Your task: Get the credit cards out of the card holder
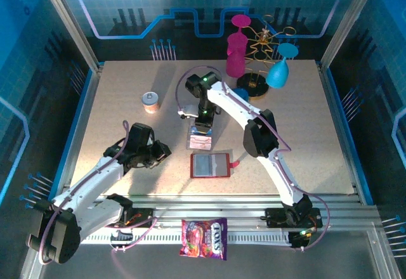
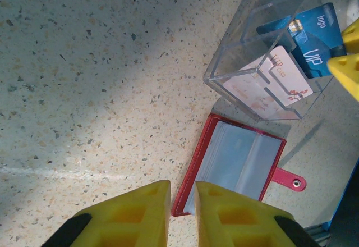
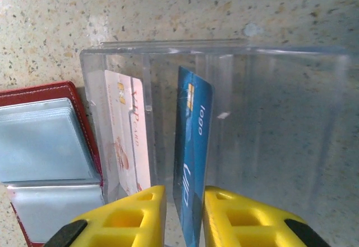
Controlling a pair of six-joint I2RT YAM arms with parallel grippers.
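Overhead and wrist views of a speckled bench [image 1: 114, 89]. At its far side stand one small tin can [image 1: 151, 101], a pink goblet [image 1: 238, 44], a blue goblet [image 1: 279, 71] and a gold wire rack [image 1: 265, 41], all well apart from the work. One candy bag [image 1: 204, 238] lies on the rail at the near edge.

One dark red card holder [image 1: 210, 165] lies open and flat, pockets up, at mid-bench. Just beyond it sits one clear acrylic tray [image 1: 199, 138]. The tray holds two credit cards in separate slots: a blue card [image 3: 193, 146] and a pinkish-white card [image 3: 126, 135], both on edge.

The right claw [image 3: 184, 213] reaches into the tray, its jaws narrowly apart on either side of the blue card. They do not press it.

The left claw [image 2: 182, 213] hovers at the card holder's left edge, jaws narrowly parted and empty. The left wrist view shows the holder's side tab and the printed faces of both cards.
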